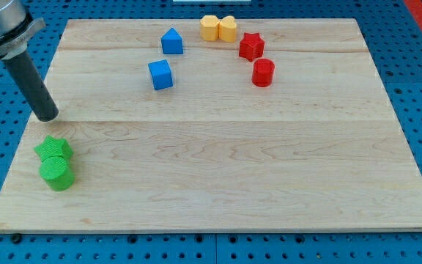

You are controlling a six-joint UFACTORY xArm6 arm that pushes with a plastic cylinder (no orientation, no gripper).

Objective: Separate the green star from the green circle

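Green star (53,149) sat near the left edge of the wooden board (226,183), toward the view's bottom, touching the green circle (56,174) just below it. My tip (47,116) rested on the board a little above the star, apart from it, with nothing between them. The rod is a plain stick with no fingers to spread or pinch. Along the view's top lay the other blocks, well apart from the green pair: a blue house-shaped block (171,41), a blue cube (160,75) below it, two yellow blocks (219,28) touching side by side, a red star (251,46) and a red cylinder (263,72) just beneath it. No container was on the board.
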